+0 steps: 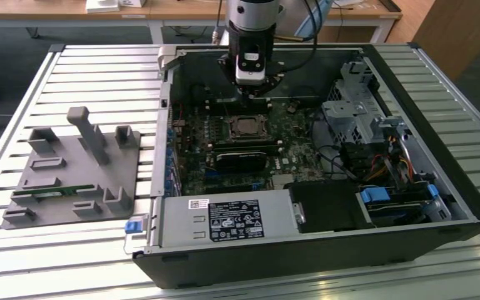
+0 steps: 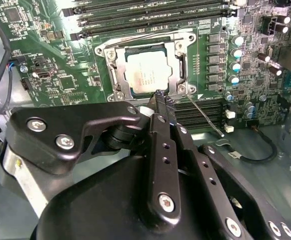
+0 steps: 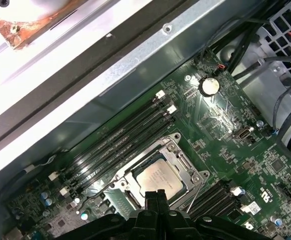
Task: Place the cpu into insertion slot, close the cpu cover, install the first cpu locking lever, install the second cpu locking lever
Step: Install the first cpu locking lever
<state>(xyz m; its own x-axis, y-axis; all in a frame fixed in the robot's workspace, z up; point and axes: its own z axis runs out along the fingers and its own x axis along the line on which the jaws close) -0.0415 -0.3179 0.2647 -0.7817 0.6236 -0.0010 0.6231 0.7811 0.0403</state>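
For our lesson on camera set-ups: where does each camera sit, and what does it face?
Exterior view: off the arm, above, looking down into the computer case; arm and gripper show.
Second wrist view: on the wrist, facing the cpu; fingers show.
First wrist view: on the wrist, facing the cpu; fingers show.
Shared: cpu, in all three.

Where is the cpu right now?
In the second wrist view the cpu sits in the insertion slot, framed by the cpu cover, just beyond the pincer.
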